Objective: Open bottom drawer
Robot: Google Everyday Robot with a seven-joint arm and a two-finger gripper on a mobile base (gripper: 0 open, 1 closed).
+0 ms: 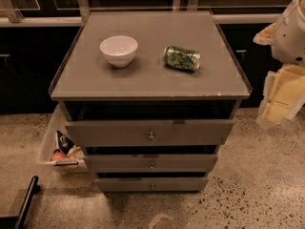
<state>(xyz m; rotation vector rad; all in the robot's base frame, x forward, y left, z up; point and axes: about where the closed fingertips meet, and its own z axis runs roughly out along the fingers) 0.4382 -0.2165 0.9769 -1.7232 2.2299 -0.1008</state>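
Note:
The grey cabinet [150, 75] stands in the middle of the camera view with three drawer fronts stacked. The bottom drawer [124, 184] is the slimmest and shortest front, lowest near the floor, with a tiny round metal knob [152, 186] at its centre. It sits set back under the mid-sized front [119, 162] and the widest top front [114, 133]. My gripper [282, 95] hangs under the white arm [291, 28] at the right edge. It is far to the right of the cabinet, higher than the bottom drawer, and touches nothing.
A white bowl [118, 50] and a green can [181, 58] lying on its side sit on the cabinet top. A clear bin [47, 144] with snack packets stands on the floor at the cabinet's left. A black bar [26, 202] crosses the bottom left corner. Dark cabinets line the back.

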